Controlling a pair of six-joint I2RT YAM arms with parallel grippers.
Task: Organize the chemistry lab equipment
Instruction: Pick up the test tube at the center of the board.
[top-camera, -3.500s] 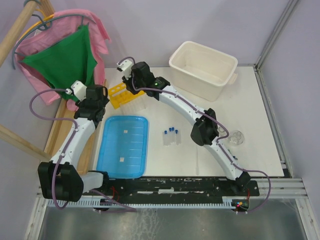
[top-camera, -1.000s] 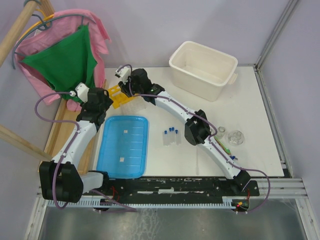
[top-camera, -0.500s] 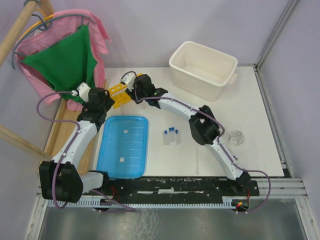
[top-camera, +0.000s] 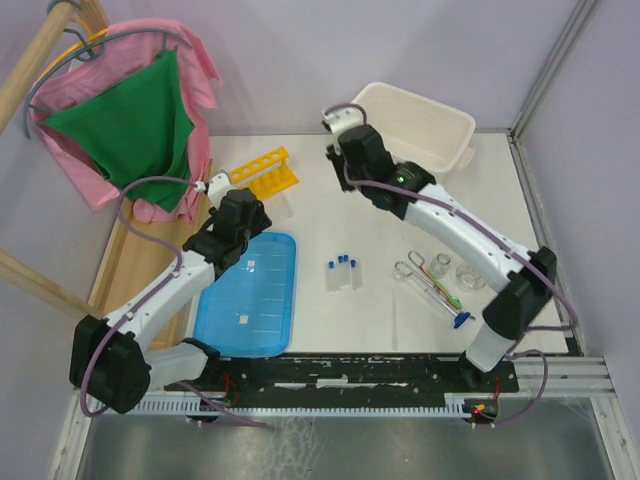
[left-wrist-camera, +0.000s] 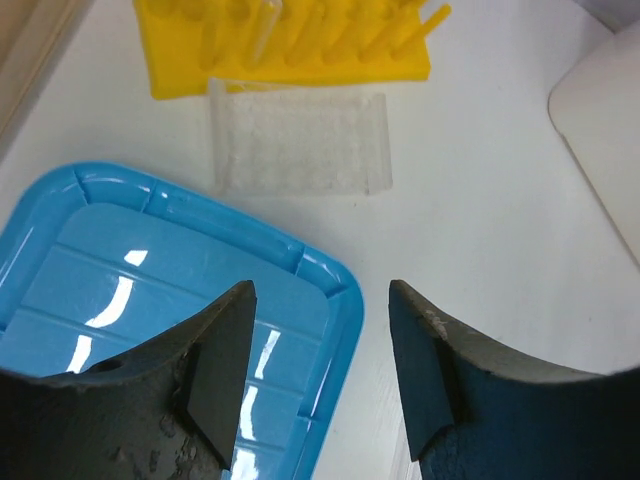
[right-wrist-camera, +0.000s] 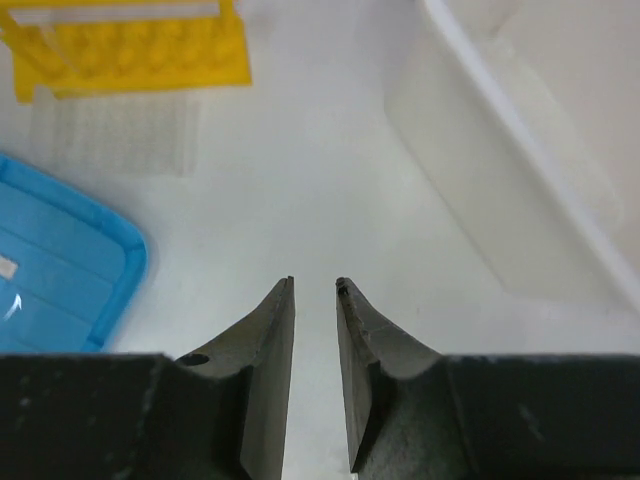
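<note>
The yellow tube rack (top-camera: 262, 172) lies at the back left of the table, also in the left wrist view (left-wrist-camera: 290, 45) and the right wrist view (right-wrist-camera: 130, 50). Three blue-capped tubes (top-camera: 343, 270) lie mid-table. Two glass flasks (top-camera: 470, 275), metal tongs (top-camera: 420, 278) and green- and blue-tipped rods (top-camera: 455, 305) lie at the right. My left gripper (top-camera: 245, 225) (left-wrist-camera: 320, 300) hangs open above the blue lid's far right corner, holding nothing. My right gripper (top-camera: 357, 155) (right-wrist-camera: 315, 285) hovers between rack and tub, jaws narrowly apart and empty.
The white tub (top-camera: 410, 125) (right-wrist-camera: 520, 150) stands at the back right. The flat blue lid (top-camera: 245, 295) (left-wrist-camera: 150, 280) lies front left. A clear ribbed sheet (left-wrist-camera: 300, 140) lies just in front of the rack. Pink and green cloths (top-camera: 130, 120) hang on a wooden frame at the left.
The right arm swung away from the rack towards the tub, uncovering tongs and rods, and its jaws opened slightly. The left gripper moved right over the lid's corner. The rack sits farther back, turned.
</note>
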